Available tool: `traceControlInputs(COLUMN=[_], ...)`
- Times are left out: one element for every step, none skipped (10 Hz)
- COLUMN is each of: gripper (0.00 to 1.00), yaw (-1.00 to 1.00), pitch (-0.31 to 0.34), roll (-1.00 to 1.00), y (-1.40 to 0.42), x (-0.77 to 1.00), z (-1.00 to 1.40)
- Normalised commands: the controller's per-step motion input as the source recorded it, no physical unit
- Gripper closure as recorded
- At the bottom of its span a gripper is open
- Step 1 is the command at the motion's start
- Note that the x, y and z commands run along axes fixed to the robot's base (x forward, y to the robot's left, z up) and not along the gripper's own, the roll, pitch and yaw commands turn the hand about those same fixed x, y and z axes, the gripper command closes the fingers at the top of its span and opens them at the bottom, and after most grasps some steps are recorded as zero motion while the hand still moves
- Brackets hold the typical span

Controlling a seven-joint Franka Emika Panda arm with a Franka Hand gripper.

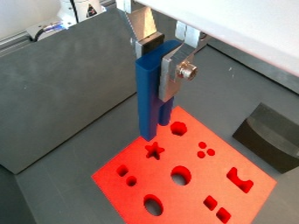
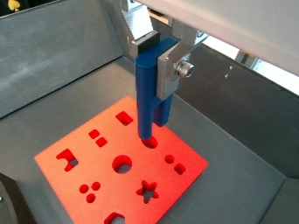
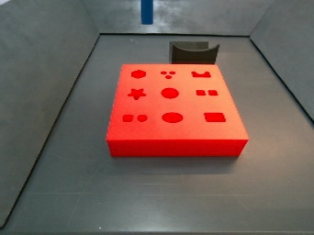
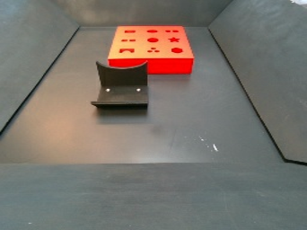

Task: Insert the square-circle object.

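Gripper (image 1: 158,63): high above red block (image 3: 172,108), fingers (image 2: 170,68) clamped on square-circle object (image 1: 149,96). Obj. hangs upright, lower end clear of block top w/ shaped holes. Fixture (image 4: 121,86): on floor, apart from block.

The gripper (image 1: 163,54) hung above the block with shaped holes (image 1: 187,171), the square-circle object (image 1: 152,96) upright between its fingers (image 1: 173,70), lower end clear of the block's top. In a side view, the fixture (image 4: 121,86) stood on the floor (image 4: 180,135) before the block, apart.
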Motion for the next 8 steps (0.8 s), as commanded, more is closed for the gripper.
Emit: traceControlInputs(gripper=[1.00,1.00,1.00,1.00,1.00,1.00,1.00,1.00], yaw=[0.00,-0.06,-0.13,-0.13,-0.12,-0.19,-0.17,-0.44], pitch=[-0.176,-0.170,-0.227,-0.251,-0.253,-0.223,-0.084,0.000], roll=[-0.03,0.00,0.00,0.00,-0.01,0.03,0.17,0.23], y=[-0.07,-0.13,-0.15,-0.16,-0.17,-0.17,-0.28,-0.33], x=[-0.06,-0.04,-0.21,-0.27,-0.19,-0.16,-0.07,0.07], z=[-0.35,-0.69,-0.84,-0.79,-0.78,-0.84,-0.70,-0.55])
